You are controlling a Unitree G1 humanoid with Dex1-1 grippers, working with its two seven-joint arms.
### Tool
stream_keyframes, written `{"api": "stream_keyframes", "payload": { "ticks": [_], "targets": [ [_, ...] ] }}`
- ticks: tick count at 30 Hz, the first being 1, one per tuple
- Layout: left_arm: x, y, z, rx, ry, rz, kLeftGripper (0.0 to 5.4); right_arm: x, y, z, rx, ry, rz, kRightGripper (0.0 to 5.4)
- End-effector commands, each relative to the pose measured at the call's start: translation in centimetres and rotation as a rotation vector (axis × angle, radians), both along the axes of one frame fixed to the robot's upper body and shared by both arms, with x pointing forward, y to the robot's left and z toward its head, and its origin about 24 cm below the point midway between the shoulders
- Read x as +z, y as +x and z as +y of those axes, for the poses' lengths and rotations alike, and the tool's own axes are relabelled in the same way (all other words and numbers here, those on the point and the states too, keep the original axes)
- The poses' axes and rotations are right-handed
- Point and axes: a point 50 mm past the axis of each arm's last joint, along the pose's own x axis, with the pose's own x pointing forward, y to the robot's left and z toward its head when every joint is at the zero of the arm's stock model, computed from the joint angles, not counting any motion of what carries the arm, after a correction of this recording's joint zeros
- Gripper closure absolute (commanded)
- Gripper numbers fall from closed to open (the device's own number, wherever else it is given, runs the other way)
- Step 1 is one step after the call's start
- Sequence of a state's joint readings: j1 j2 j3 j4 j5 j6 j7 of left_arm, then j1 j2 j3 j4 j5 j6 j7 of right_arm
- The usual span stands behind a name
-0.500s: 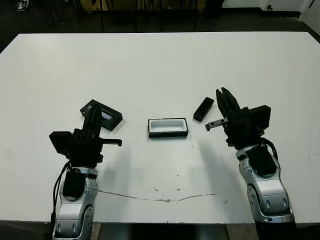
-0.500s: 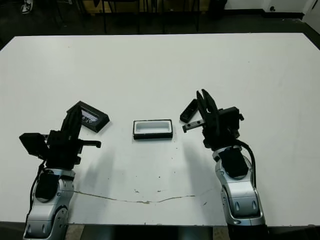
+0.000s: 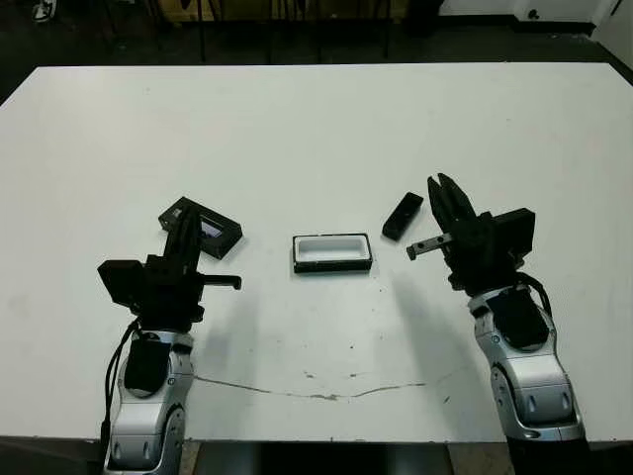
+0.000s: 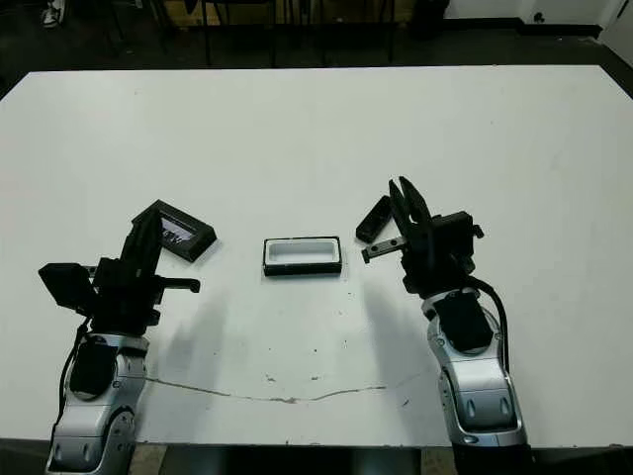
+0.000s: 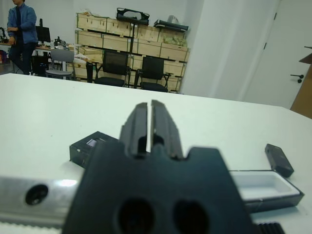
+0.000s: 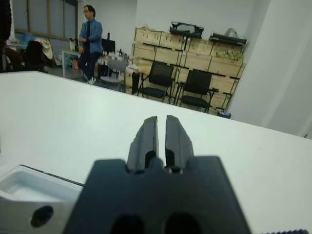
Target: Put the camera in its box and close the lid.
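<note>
A: Where's everything sitting?

B: Box (image 3: pixel 332 252) is in the middle of the white table (image 3: pixel 316 129), open side up, white lining showing, nothing in it. Camera (image 3: pixel 403 215) lies flat on the table just beyond and to the right of the box, angled, not touching it. Lid (image 3: pixel 201 227) is off to the left of the box, well apart, also angled, with its pale strip facing up.

A: Grippers?

B: Left gripper (image 3: pixel 188 227) hangs over the near edge of the lid; its fingers (image 5: pixel 138 127) are pressed nearly together with only a thin slit between them, holding nothing. Right gripper (image 3: pixel 444 193) is held well above the table, clear of the camera. Its fingers (image 6: pixel 148 135) are also nearly together, narrow gap, nothing between them.

A: Anything else in frame?

B: Thin crack line (image 3: pixel 316 388) runs across the table's near part. The wrist views show stacked crates (image 6: pixel 190 53), black chairs (image 6: pixel 197 87) and a person in a blue top (image 6: pixel 91 36) standing far behind the table.
</note>
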State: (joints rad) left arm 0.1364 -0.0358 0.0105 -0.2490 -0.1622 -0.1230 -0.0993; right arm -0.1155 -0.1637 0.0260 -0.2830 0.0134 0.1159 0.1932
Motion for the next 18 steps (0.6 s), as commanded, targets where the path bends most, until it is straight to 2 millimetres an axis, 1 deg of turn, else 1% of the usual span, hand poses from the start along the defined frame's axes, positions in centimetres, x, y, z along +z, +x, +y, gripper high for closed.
{"api": "stream_keyframes", "payload": {
  "ticks": [1, 3, 6, 8, 10, 13, 15, 18],
  "targets": [
    [-0.7, -0.2, 0.2, 0.016, 0.005, 0.038, 5.38, 2.2, 2.0, -1.4, -0.025, -0.069, -0.012, 5.40],
    [-0.7, -0.2, 0.2, 0.016, 0.006, 0.038, 5.38, 3.8, 3.7, -2.2, -0.025, -0.103, -0.015, 5.40],
    [-0.7, -0.2, 0.0, 0.016, 0.003, 0.037, 5.38, 6.2, 7.0, -3.5, -0.020, -0.250, -0.029, 5.40],
    [-0.7, -0.2, -0.1, 0.017, 0.002, 0.038, 5.38, 7.5, 9.0, -4.0, -0.005, -0.365, -0.028, 5.40],
    [-0.7, -0.2, -0.3, 0.018, 0.000, 0.040, 5.38, 8.5, 11.0, -4.0, 0.012, -0.470, -0.023, 5.40],
    [-0.8, -0.1, -0.5, 0.016, -0.003, 0.040, 5.38, 9.1, 13.0, -3.6, 0.036, -0.549, 0.033, 5.40],
    [-0.8, -0.2, -0.6, 0.014, -0.004, 0.041, 5.38, 9.4, 13.8, -2.9, 0.061, -0.604, 0.080, 5.40],
    [-0.7, -0.1, -0.6, 0.010, -0.013, 0.043, 5.38, 9.2, 14.6, -1.8, 0.082, -0.714, 0.130, 5.40]
  ]
}}
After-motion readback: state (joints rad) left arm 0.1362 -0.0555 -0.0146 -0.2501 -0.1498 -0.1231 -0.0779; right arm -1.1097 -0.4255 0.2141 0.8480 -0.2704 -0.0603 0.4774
